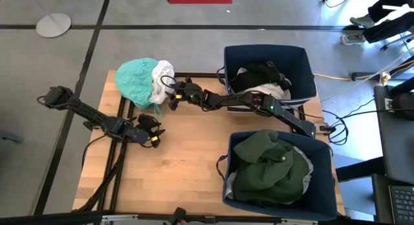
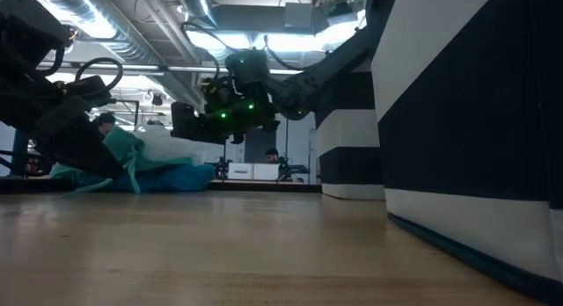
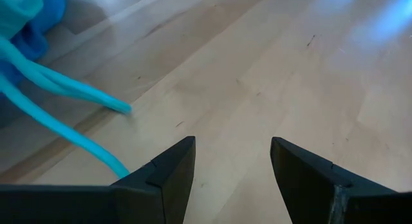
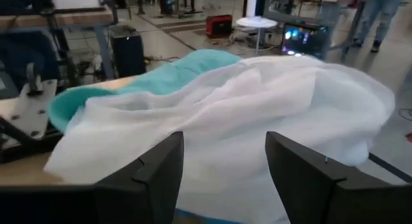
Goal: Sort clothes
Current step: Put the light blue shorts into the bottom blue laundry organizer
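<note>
Right tool (image 1: 173, 90) spread, empty, over white garment (image 4: 257, 114); teal garment (image 4: 161, 79) half hidden.

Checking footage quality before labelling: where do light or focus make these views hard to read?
Low view: bright ceiling lights behind leave the right tool and the navy bin wall nearly silhouetted. Left wrist view: window glare washes over the tabletop; the teal cords look soft. Right wrist view: the white garment is blurry up close. High view: evenly lit.

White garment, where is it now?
In the high view the white garment lies at the table's far edge, left of centre, against the teal garment, with the right gripper open just beside it.
</note>
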